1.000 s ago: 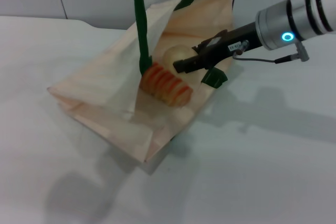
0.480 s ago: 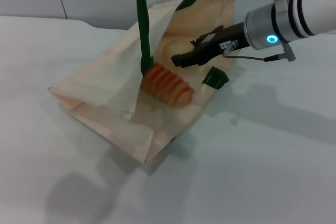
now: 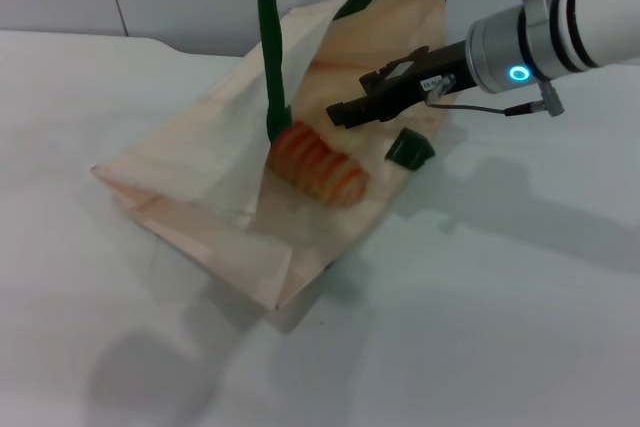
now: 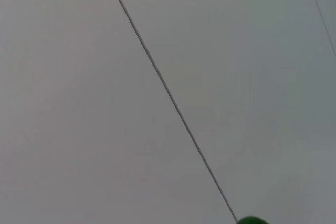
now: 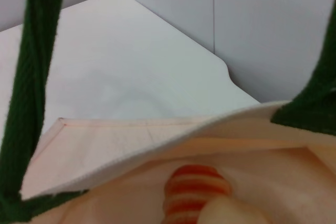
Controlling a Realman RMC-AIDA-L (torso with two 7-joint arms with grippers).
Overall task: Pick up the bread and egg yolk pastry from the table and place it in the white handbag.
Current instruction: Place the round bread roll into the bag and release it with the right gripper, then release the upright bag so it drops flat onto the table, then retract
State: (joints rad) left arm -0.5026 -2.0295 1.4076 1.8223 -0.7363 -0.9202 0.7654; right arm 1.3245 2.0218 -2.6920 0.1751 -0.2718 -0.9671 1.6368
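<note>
The white handbag (image 3: pixel 200 167) lies tilted on the table (image 3: pixel 500 307), its dark green handles (image 3: pixel 270 47) pulled straight up out of the head view. The ridged orange bread (image 3: pixel 318 165) lies inside the bag's open mouth. My right gripper (image 3: pixel 350 102) hovers just above the mouth, past the bread, open and empty. The egg yolk pastry is hidden behind it in the head view. The right wrist view shows the pastry (image 5: pixel 231 214) lying in the bag beside the bread (image 5: pixel 195 190). My left gripper is out of view.
A green tab (image 3: pixel 410 150) sticks out at the bag's rim under my right arm. A grey panelled wall stands behind the table. The left wrist view shows only that wall and a bit of green handle (image 4: pixel 252 220).
My right gripper has shifted a little at the bag's mouth, leaving the pastry inside. It now hides the pastry in the head view. The bag and bread have stayed put.
</note>
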